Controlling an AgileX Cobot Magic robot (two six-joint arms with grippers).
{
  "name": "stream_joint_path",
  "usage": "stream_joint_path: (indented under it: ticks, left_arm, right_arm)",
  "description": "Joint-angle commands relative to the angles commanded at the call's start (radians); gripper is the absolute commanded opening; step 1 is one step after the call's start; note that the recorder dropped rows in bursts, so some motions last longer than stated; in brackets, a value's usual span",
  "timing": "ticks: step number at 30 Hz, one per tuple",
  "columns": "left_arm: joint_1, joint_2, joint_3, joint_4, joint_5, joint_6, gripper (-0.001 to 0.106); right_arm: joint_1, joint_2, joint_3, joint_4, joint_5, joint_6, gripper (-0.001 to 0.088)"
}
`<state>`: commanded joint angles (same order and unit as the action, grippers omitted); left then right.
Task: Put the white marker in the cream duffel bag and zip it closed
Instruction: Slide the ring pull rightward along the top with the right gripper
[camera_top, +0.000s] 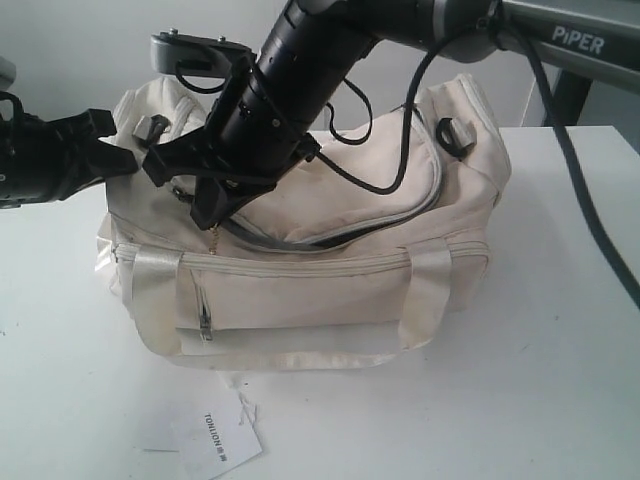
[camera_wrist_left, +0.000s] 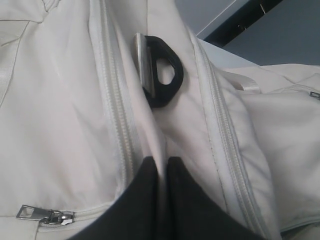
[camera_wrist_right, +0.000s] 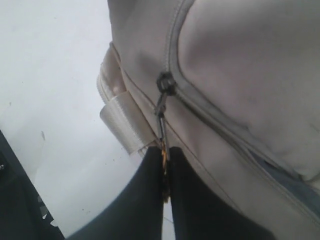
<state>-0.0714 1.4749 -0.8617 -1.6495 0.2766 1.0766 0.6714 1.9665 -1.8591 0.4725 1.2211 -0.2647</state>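
The cream fabric duffel bag (camera_top: 330, 290) sits centred on the white worktop (camera_top: 540, 380), its curved top zipper (camera_top: 330, 240) gaping along the front, so closing is not yet done. The right tool (camera_wrist_right: 163, 155), reaching across, pinches the metal zipper pull (camera_wrist_right: 161, 112) at the bag's left end. The left tool (camera_wrist_left: 161, 162) pinches the bag's end fabric. The slim white marker is unseen, probably inside.

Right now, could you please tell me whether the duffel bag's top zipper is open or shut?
Open: on the cream duffel bag a dark gap runs along the top zipper; the right hand pinches its pull tab.
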Motion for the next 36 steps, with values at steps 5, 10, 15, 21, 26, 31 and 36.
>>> stream_joint_path:
  ticks: [5,10,15,21,26,31,36]
  left_arm:
    - [0.0,0.0,0.0,-0.002,0.0,0.0,0.0]
    - [0.0,0.0,0.0,-0.002,-0.004,0.0,0.0]
    - [0.0,0.0,0.0,-0.002,-0.016,0.0,0.0]
    - [0.0,0.0,0.0,-0.002,-0.018,0.0,0.0]
    - [0.0,0.0,0.0,-0.002,-0.018,0.002,0.0]
    - [0.0,0.0,0.0,-0.002,-0.018,0.004,0.0]
    - [0.0,0.0,0.0,0.001,-0.018,0.004,0.0]
  right_arm:
    - [0.002,0.0,0.0,0.0,0.0,-0.004,0.0]
    - [0.008,-0.002,0.0,0.0,0.0,-0.004,0.0]
    - [0.008,-0.012,0.012,0.0,0.0,0.003,0.0]
    - [0.008,-0.061,0.065,-0.07,0.0,0.003,0.0]
    - [0.006,-0.09,0.065,-0.121,0.0,0.003,0.0]
    - [0.006,-0.113,0.065,-0.148,0.0,0.003,0.0]
    - [0.005,-0.127,0.065,-0.185,0.0,0.003,0.0]
